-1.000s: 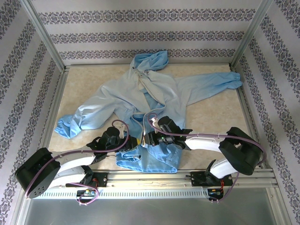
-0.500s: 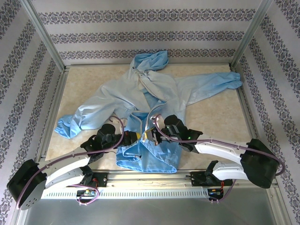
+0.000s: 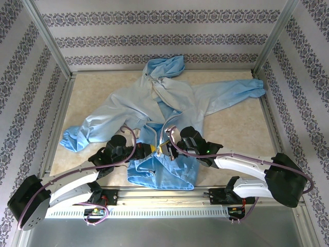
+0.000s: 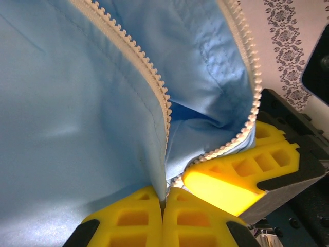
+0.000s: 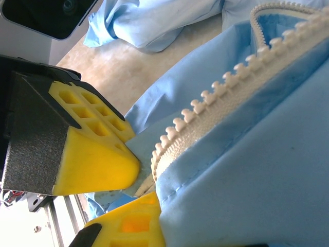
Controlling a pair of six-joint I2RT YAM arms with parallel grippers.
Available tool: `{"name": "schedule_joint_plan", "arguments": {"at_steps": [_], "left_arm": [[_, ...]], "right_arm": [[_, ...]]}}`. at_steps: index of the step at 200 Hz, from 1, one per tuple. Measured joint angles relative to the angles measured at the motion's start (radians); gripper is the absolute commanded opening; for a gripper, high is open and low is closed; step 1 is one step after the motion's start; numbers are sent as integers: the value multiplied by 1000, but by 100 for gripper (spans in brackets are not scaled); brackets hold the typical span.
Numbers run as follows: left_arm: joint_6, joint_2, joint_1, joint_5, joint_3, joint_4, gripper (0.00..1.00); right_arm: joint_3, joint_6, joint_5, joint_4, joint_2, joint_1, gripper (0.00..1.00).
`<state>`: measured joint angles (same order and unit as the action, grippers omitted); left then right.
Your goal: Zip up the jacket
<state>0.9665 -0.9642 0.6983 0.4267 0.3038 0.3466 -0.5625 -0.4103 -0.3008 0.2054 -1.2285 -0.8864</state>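
The light-blue jacket (image 3: 149, 103) lies open on the table, hood at the far side. Its whitish zipper strip (image 3: 165, 128) runs down the front to both grippers. My left gripper (image 3: 148, 150) is shut on one front edge; in the left wrist view its pads (image 4: 139, 216) pinch the fabric just under the zipper teeth (image 4: 149, 72). My right gripper (image 3: 163, 149) is right beside it and holds the other toothed edge (image 5: 205, 105). One right finger (image 5: 128, 226) shows; fabric hides the other. The left gripper's fingers (image 5: 95, 159) almost touch it.
The jacket's hem (image 3: 162, 176) bunches near the front rail (image 3: 164, 193). The left sleeve (image 3: 74, 139) and right sleeve (image 3: 241, 91) spread across the beige tabletop (image 3: 241, 131). Metal posts and patterned walls close in the table on three sides.
Since a second ago both arms have dropped their elbows toward the near edge, and the grippers have crept slightly farther up the jacket. In the last half second almost nothing moved.
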Motion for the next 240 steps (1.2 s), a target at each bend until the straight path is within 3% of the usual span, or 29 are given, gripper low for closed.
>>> {"name": "schedule_joint_plan", "arguments": {"at_steps": [180, 240], "left_arm": [[31, -68, 0, -16, -47, 137, 0], [38, -20, 16, -2, -50, 156, 0]], "right_arm": [[0, -5, -12, 6, -12, 0, 0], [0, -18, 2, 0, -12, 0, 0]]}}
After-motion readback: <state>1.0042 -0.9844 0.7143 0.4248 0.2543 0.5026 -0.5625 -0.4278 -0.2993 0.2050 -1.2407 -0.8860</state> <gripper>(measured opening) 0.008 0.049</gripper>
